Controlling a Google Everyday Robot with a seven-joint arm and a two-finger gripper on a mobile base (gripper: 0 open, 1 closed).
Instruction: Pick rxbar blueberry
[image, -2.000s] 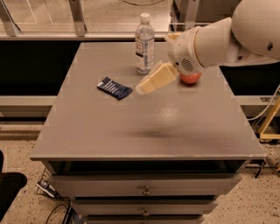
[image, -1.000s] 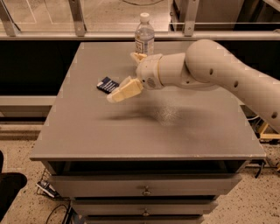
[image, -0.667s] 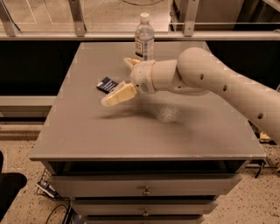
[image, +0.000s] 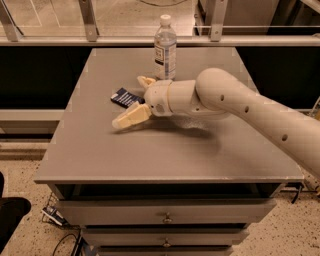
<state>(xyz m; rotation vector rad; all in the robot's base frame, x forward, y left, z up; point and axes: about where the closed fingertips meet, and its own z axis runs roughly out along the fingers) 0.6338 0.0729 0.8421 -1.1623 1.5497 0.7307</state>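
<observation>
— What sits nearest?
— The desk's (image: 150, 160) front edge, with drawers (image: 165, 212) below it.
— And the hand?
— The hand (image: 129, 101) is low over the desk's left middle with its fingers spread wide. The rxbar blueberry (image: 123, 96) lies flat between them, its right end hidden by the hand.
— What is behind?
— A water bottle (image: 165, 47) stands upright just beyond the hand. The arm (image: 250, 110) stretches across from the right.
</observation>
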